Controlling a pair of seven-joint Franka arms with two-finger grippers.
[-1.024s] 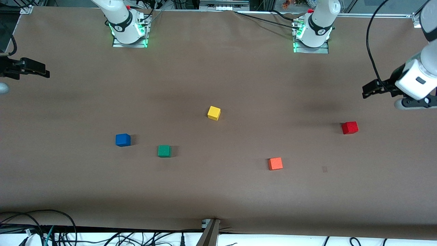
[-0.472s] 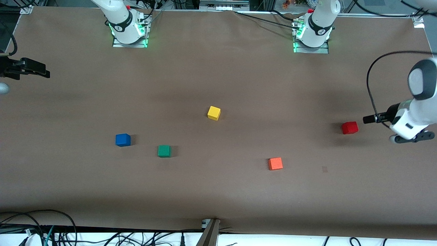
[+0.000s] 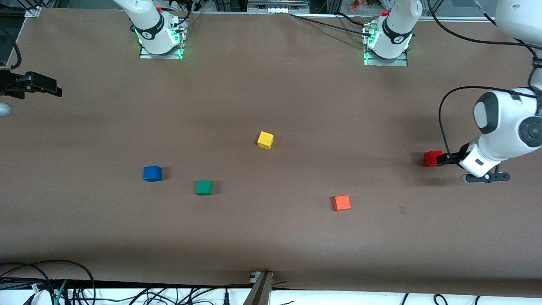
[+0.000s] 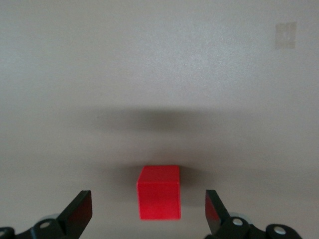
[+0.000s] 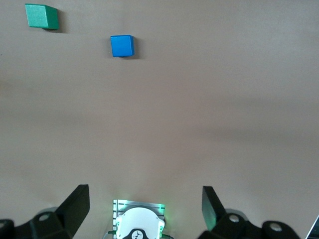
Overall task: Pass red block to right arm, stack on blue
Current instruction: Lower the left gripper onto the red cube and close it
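Observation:
The red block [image 3: 431, 157] lies on the brown table toward the left arm's end. My left gripper [image 3: 443, 159] is still well above it, coming down open. In the left wrist view the red block [image 4: 158, 199] sits between the two black fingers [image 4: 79, 209] with a gap on each side, touching neither. The blue block [image 3: 152, 173] lies toward the right arm's end, also seen in the right wrist view as the blue block [image 5: 122, 46]. My right gripper [image 3: 54, 89] waits open and empty, high over the table's edge at the right arm's end.
A green cube [image 3: 203, 187] lies beside the blue block, slightly nearer the front camera. A yellow cube [image 3: 265, 140] sits mid-table and an orange cube [image 3: 341, 203] lies nearer the camera. The arm bases [image 3: 157, 36] [image 3: 387, 40] stand along the back edge.
The left arm has swung down and in toward the red block, bringing its open gripper above it. The right arm and all blocks have stayed put.

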